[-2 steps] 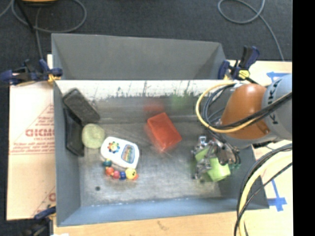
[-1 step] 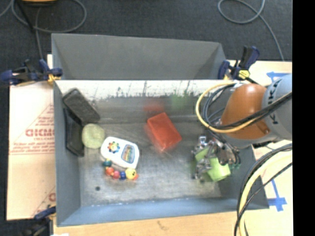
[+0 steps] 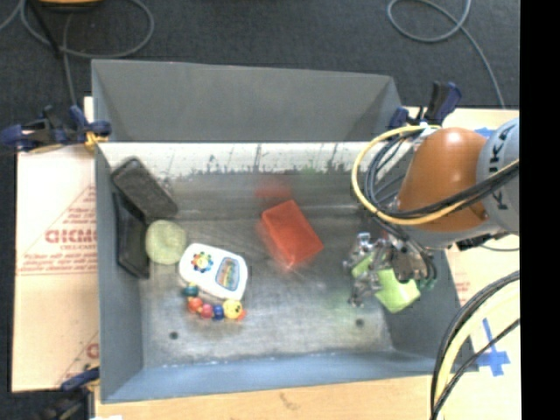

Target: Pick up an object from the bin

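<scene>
Lying in the grey metal bin (image 3: 245, 103), a black flat oblong slab (image 3: 140, 192) sits far left of the red rectangular block (image 3: 290, 232). A white plastic toy with coloured beads (image 3: 213, 274) and a pale green round ball (image 3: 164, 241) lie nearer its left. Right of the block, the gripper (image 3: 378, 280) has its fingers closed on a small lime-green plastic piece (image 3: 398, 296).

- The bin (image 3: 245, 103) has its things spread apart, most of them in the view's left half.
- A flat slab (image 3: 143, 188) lies in the far left corner, overlapping a second slab (image 3: 131, 239) that runs along the left wall.
- A round lump (image 3: 164, 241) sits just right of the second slab.
- A toy (image 3: 213, 276) lies just beside the lump — to its right and nearer.
- A block (image 3: 290, 232) sits near the middle.
- The gripper (image 3: 374, 269) is by the right wall, with a small angular thing (image 3: 398, 294) between its fingers.
</scene>
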`<state>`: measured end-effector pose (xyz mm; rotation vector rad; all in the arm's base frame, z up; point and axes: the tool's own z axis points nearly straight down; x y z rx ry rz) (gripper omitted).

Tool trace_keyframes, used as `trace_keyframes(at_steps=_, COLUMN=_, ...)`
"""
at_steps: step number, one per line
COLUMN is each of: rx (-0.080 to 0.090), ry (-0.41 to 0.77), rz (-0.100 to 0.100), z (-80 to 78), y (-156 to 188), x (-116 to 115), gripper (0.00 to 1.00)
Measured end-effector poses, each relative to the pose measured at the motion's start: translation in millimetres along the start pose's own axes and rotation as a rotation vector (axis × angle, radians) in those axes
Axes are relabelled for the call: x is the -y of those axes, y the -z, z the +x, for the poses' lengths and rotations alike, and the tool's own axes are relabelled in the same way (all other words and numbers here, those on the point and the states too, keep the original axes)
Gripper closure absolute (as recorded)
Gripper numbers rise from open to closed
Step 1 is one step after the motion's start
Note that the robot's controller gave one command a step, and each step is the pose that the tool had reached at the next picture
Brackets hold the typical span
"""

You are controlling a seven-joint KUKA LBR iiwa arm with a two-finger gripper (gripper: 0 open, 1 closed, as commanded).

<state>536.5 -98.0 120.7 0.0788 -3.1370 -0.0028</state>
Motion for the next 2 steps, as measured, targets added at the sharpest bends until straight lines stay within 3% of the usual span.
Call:
trace_keyframes(at_steps=1, rx=0.006, ry=-0.144, rz=0.002, z=11.8, y=102.0, x=-18.2, gripper=1.00)
trace_keyframes(at_steps=2, rx=0.006, ry=-0.144, rz=0.002, z=11.8, y=102.0, x=-18.2, gripper=1.00)
